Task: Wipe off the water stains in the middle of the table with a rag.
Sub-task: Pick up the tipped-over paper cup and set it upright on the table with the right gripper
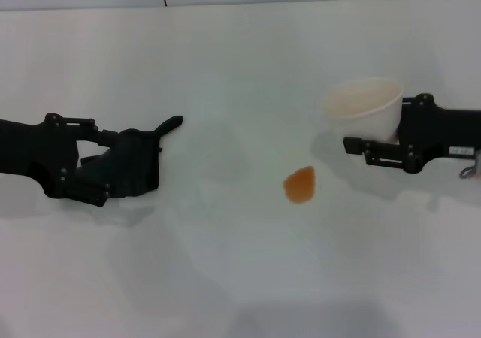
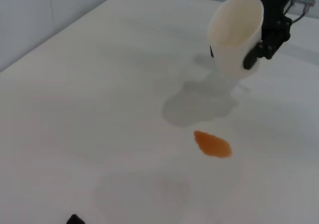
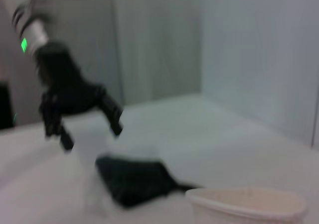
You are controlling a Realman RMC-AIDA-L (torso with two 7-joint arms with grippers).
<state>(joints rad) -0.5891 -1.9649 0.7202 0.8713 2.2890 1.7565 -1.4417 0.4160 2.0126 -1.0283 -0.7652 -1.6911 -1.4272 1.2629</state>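
Observation:
The orange-brown water stain [image 1: 300, 184] lies on the white table [image 1: 225, 278] at centre right; it also shows in the left wrist view [image 2: 213, 144]. The dark rag [image 1: 141, 165] lies at the left with its pointed corner toward the back right. My left gripper [image 1: 113, 167] is open over the rag. In the right wrist view it [image 3: 88, 130] hangs just above the rag [image 3: 134, 179], fingers apart. My right gripper [image 1: 373, 149] is shut on a whitish cup [image 1: 364, 104] at the right, behind the stain.
The cup [image 2: 234, 35] is held tilted above the table, casting a shadow [image 2: 199, 102] beside the stain. The table's back edge [image 1: 240, 4] meets a wall. The cup's rim [image 3: 249, 204] shows close in the right wrist view.

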